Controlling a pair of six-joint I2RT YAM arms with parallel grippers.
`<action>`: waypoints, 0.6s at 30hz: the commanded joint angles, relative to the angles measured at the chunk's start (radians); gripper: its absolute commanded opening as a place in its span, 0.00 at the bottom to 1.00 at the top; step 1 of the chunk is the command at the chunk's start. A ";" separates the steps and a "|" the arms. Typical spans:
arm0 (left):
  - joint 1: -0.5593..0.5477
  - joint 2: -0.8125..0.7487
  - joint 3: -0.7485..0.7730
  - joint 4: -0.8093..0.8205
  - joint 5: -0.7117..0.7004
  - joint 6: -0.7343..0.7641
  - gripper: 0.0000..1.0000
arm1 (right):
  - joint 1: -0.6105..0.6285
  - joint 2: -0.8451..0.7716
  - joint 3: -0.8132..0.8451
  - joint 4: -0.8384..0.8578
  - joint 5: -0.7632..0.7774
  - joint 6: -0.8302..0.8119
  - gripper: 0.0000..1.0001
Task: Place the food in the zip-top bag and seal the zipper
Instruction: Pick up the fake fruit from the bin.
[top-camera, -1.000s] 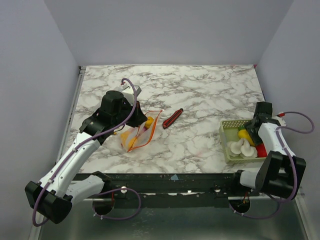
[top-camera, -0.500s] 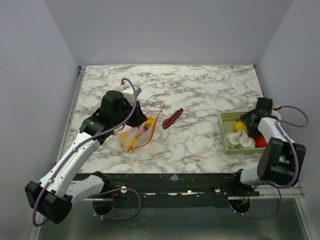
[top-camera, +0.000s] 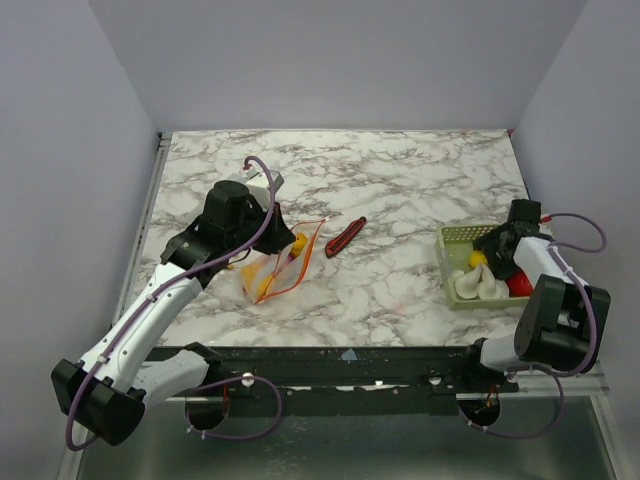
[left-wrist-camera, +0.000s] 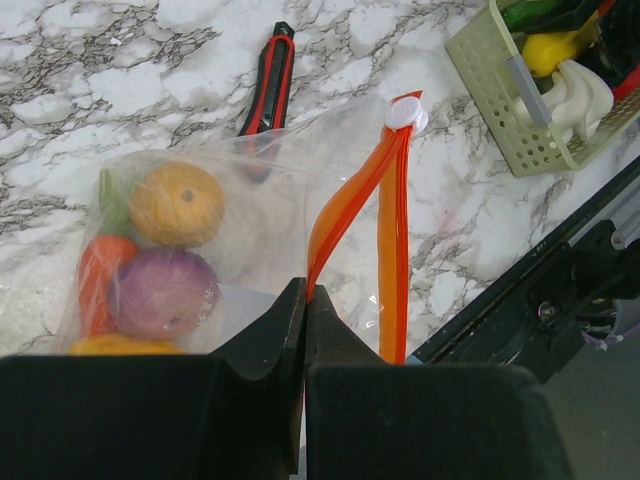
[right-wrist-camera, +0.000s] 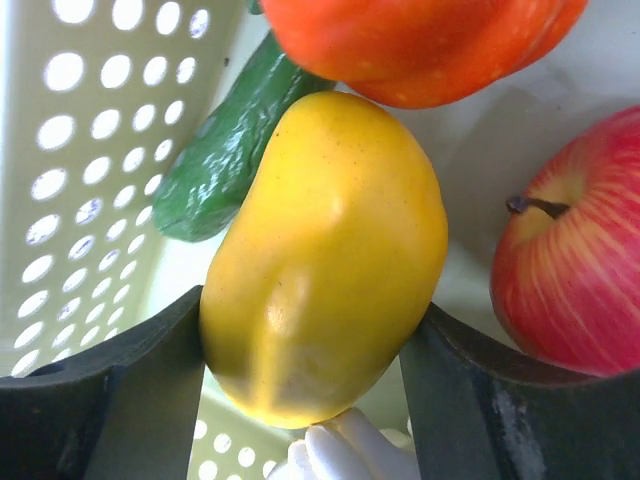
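Left gripper: clenched on the near lip of the bag, at the mouth.
Zipper: unsealed; the two orange strips are apart at the jaws and meet at the white slider at the far end.
Bag handling: judged light, floppy and slick. The strip is the stiffest part, so the lip is the place to hold; the film would likely crumple.
Bag contents: an orange fruit, a purple one and a carrot lie deep in the bag, left of the mouth.
Stick: just beyond the bag, its near end seen through the film.
Basket: well right of the bag, apart from it.
Right gripper: down in the basket, fingers pressed on both flanks of the yellow fruit, so grasping it.
Fruit handling: judged hard, glossy and light, and apt to squirt out. The grip sits across the widest part.
Neighbours: the apple is just beside it; the green piece and the orange-red fruit touch it.
Step, judged: the fruit has to be lifted and carried left to the held-open mouth.
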 joint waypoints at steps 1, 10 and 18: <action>0.006 0.002 -0.005 0.022 0.026 -0.003 0.00 | -0.002 -0.106 0.048 -0.067 0.009 -0.084 0.62; 0.005 0.006 -0.007 0.022 0.022 -0.004 0.00 | -0.002 -0.232 0.093 -0.098 -0.028 -0.202 0.58; 0.006 0.006 -0.006 0.019 0.013 -0.003 0.00 | 0.000 -0.324 0.146 -0.129 -0.253 -0.210 0.49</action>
